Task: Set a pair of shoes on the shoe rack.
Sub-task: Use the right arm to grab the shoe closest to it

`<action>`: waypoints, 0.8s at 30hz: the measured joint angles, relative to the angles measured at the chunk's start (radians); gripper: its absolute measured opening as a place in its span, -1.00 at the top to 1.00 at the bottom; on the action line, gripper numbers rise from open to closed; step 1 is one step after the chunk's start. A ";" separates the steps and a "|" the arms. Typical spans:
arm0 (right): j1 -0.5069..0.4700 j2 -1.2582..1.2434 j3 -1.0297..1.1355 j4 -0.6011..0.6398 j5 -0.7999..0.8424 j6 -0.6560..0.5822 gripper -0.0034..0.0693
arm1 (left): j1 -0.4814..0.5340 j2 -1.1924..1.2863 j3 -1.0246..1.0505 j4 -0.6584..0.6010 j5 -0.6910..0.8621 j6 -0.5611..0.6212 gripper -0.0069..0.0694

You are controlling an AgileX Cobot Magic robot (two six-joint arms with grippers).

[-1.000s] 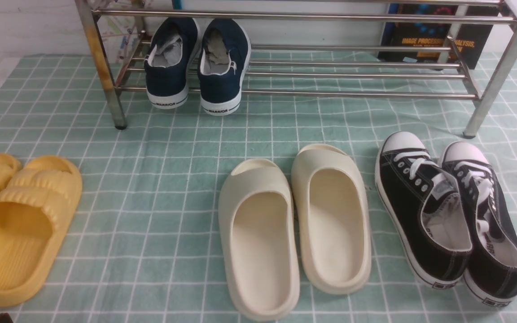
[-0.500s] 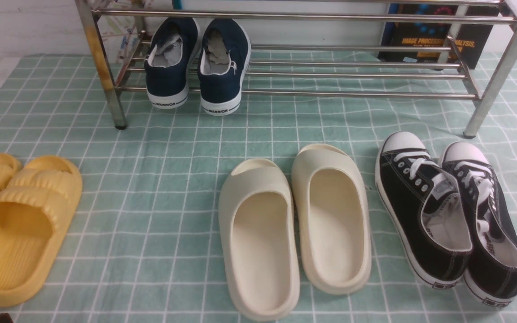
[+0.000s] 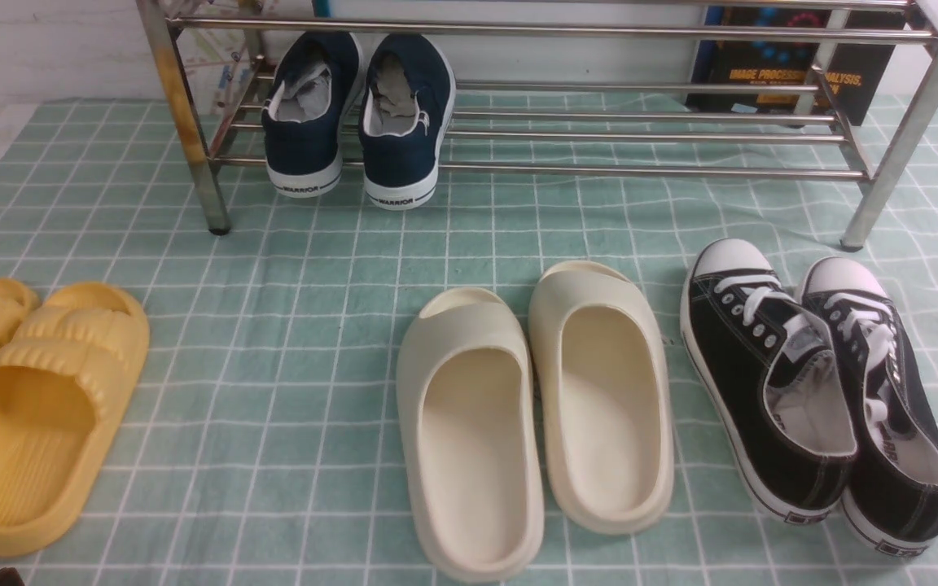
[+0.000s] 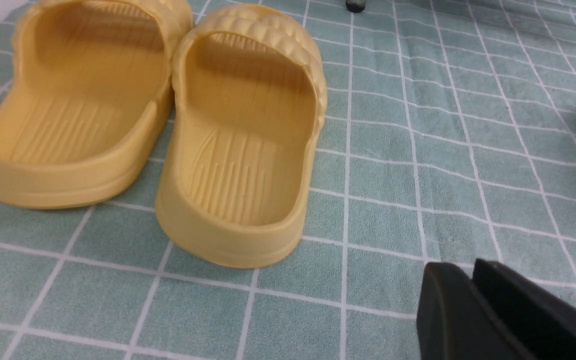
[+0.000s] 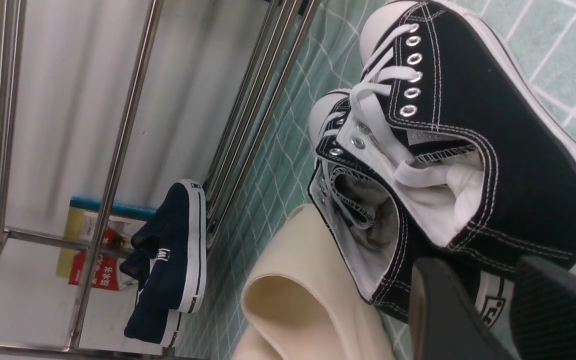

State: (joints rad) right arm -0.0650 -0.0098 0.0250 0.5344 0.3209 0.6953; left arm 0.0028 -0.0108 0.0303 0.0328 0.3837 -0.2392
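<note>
Two black sneakers [image 3: 819,391] side by side on the checked cloth [image 3: 273,366], near right, toes toward the shoe rack [image 3: 599,171], close to its right front leg. Cream slides [image 3: 599,391] just left of them. Left gripper [image 4: 470,295] pressed together, empty, near the yellow slides [image 4: 243,150]. Right gripper [image 5: 485,280] spread, empty, by the sneakers' heels.

Two black canvas sneakers [image 3: 742,358] with white laces and toe caps sit upright, side by side and touching, toes pointing toward the shiny steel shoe rack [image 3: 648,170], near its right leg.
</note>
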 joint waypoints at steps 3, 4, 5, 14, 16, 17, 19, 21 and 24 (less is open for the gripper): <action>0.001 0.000 0.000 0.008 0.003 0.001 0.23 | 0.000 0.000 0.000 0.000 0.000 0.000 0.61; 0.001 0.000 -0.005 0.020 0.010 -0.008 0.23 | 0.000 0.000 0.000 0.000 0.000 0.000 0.61; 0.002 0.000 -0.031 0.031 0.027 -0.070 0.25 | 0.000 0.000 0.000 -0.001 0.000 0.000 0.61; 0.004 0.108 -0.393 -0.022 0.131 -0.762 0.62 | 0.000 0.000 0.000 -0.002 0.000 0.000 0.58; 0.018 0.239 -0.541 -0.076 0.206 -0.895 0.84 | 0.000 0.000 0.000 -0.002 0.000 0.000 0.58; 0.027 0.297 -0.594 -0.102 0.233 -0.925 0.89 | 0.000 0.000 0.000 -0.002 0.000 0.000 0.58; 0.046 0.414 -0.699 -0.155 0.295 -0.956 0.92 | 0.000 0.000 0.000 -0.002 0.000 0.000 0.58; 0.072 0.521 -0.778 -0.208 0.363 -0.964 0.92 | 0.000 0.000 0.000 -0.002 0.000 0.000 0.58; 0.171 0.690 -0.916 -0.298 0.526 -0.942 0.92 | 0.000 0.000 0.000 -0.002 0.000 0.000 0.58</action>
State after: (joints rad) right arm 0.1065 0.6803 -0.8910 0.2364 0.8474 -0.2470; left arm 0.0028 -0.0108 0.0303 0.0309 0.3837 -0.2392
